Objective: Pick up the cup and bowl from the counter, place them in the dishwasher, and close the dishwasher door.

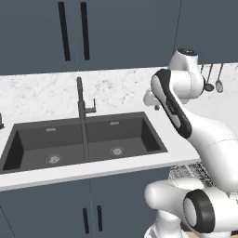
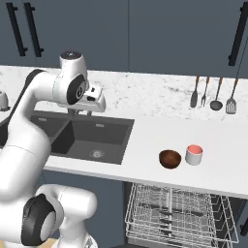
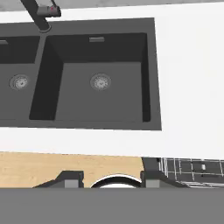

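Cup [image 2: 193,155], grey-white with red inside, beside brown bowl [image 2: 170,159]; gripper [image 3: 112,180] parted, empty

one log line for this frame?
phase: pre-grasp | gripper: open, empty, over sink | cup, bowl: on counter | dishwasher: open, rack out

Dark double-basin sink [image 3: 100,78] in white counter [image 3: 188,78], tap [image 3: 41,11] at top, wire rack [image 3: 192,170] lower right

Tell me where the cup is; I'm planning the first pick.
In the right base view, the cup stands on the counter right of the sink, beside the brown bowl, above the dishwasher rack.
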